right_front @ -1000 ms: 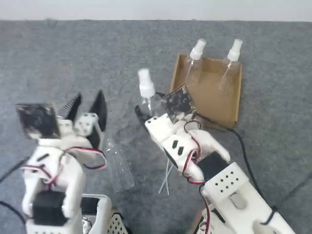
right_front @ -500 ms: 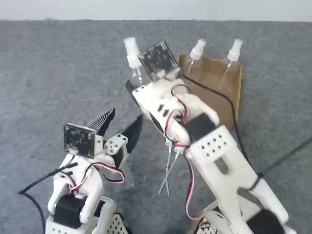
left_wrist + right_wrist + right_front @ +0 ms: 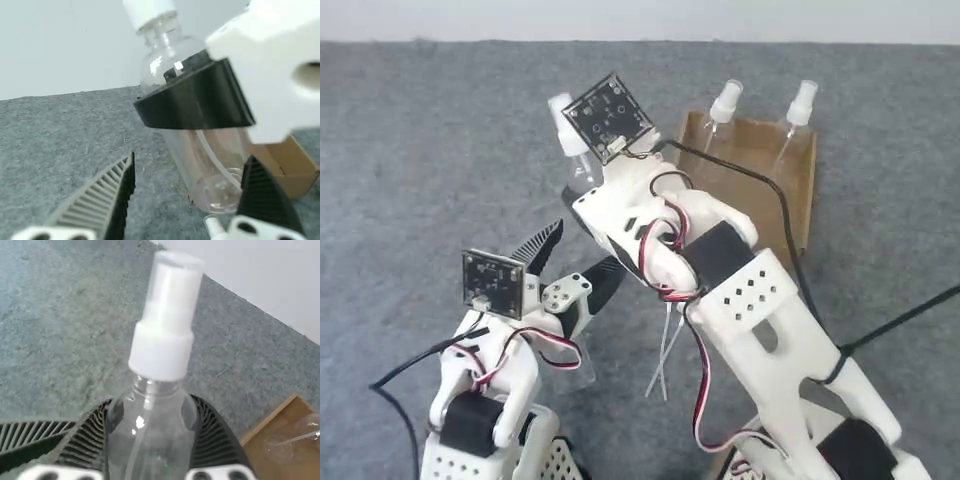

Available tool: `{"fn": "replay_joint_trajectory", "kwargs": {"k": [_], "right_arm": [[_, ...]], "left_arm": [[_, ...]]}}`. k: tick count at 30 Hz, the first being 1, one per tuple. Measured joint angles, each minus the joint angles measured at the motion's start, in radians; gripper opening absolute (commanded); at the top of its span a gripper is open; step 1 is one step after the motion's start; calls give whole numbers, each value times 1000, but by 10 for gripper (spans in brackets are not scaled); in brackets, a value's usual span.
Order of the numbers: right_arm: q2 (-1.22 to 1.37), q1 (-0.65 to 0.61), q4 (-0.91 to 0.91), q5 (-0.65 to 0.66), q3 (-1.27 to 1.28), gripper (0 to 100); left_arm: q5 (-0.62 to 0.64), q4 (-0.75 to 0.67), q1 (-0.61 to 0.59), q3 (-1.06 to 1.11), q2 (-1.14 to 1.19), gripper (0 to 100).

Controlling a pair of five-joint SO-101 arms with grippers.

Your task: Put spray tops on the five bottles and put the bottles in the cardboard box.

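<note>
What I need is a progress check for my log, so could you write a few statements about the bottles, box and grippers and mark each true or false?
1. The right gripper is shut on a bottle with a spray top on it. True.
2. Three bottles stand in the cardboard box. False: two capped bottles stand in it.
3. The left gripper is open. True.
4. The held bottle is inside the cardboard box. False: it is held up beside the box, over the carpet.
</note>
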Motion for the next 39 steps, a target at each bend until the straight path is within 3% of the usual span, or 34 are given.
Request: {"fn": "replay_joint_trajectory", "kwargs": {"k": [14, 22, 26, 33, 39], "right_arm": [[-232, 8, 69, 0, 110, 6], [-232, 328, 68, 0, 121, 6], [-192, 470, -23, 0, 169, 6], [-54, 483, -272, 0, 281, 6], [80, 483, -450, 0, 307, 6]], "left_arm": [[-6, -6, 3, 0, 0, 312], [-6, -6, -5, 21, 8, 308], [-6, -6, -3, 21, 9, 225], [-6, -17, -69, 26, 11, 8], [-5, -54, -153, 31, 12, 15]]}}
